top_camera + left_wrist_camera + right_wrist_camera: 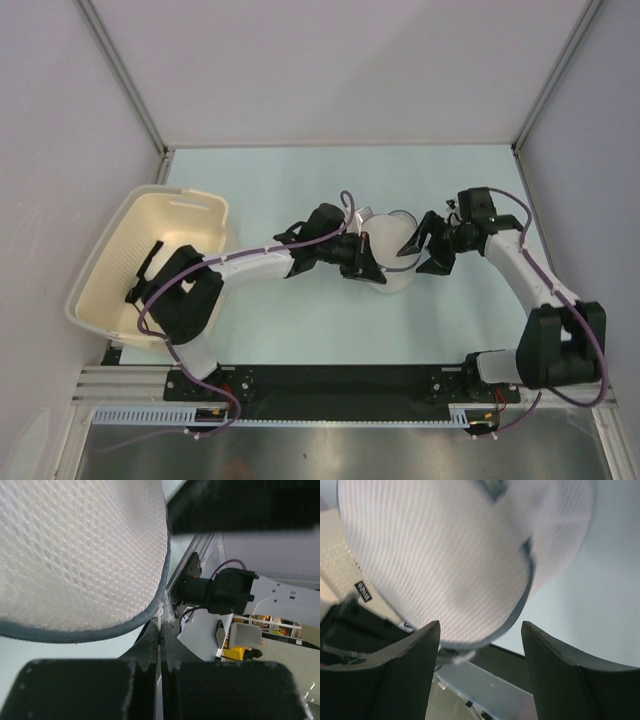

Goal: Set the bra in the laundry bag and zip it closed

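Observation:
The laundry bag (388, 252), a round white mesh pouch with a grey zipper rim, is held up off the table between the two arms. My left gripper (364, 259) is at its left edge. In the left wrist view the bag (75, 555) fills the upper left, and my left gripper (160, 628) is shut on a thin white strip at the bag's rim. My right gripper (421, 250) is open just right of the bag. In the right wrist view the bag (445, 560) hangs just beyond the spread right gripper (480, 630), apart from both fingers. The bra is not visible.
A large cream slotted basket (190, 215) stands at the left with a black strappy garment (150, 272) in it, under the left arm. Grey walls enclose the pale table (280, 190) at the back and sides. The right arm's wrist (220, 590) shows beyond the bag.

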### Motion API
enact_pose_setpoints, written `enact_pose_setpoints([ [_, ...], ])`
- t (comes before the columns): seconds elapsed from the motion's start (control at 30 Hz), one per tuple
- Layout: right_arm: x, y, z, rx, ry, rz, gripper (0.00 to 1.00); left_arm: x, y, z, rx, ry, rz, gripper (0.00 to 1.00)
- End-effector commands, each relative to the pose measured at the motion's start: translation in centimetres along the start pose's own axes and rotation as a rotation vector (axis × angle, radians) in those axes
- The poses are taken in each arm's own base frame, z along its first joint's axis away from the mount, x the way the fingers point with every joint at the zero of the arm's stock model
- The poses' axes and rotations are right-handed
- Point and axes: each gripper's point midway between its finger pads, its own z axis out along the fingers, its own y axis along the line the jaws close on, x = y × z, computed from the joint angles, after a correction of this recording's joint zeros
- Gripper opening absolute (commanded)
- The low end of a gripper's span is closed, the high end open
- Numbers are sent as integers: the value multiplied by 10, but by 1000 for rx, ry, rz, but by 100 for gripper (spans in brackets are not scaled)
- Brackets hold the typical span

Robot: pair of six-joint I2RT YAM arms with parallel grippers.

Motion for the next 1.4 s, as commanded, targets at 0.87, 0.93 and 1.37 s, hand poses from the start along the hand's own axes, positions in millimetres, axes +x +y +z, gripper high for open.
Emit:
enact_pose_setpoints([
  [0.87, 30, 0, 4, -245, 113, 18, 0, -33, 82, -55, -112, -56, -65, 0],
  [0.93, 27, 4, 4, -255, 126, -26, 0, -44, 74, -60, -134, -38, 11, 0],
  [1.37, -38, 39, 32, -99, 90, -111, 44, 1, -19, -17, 97, 11, 8, 0],
])
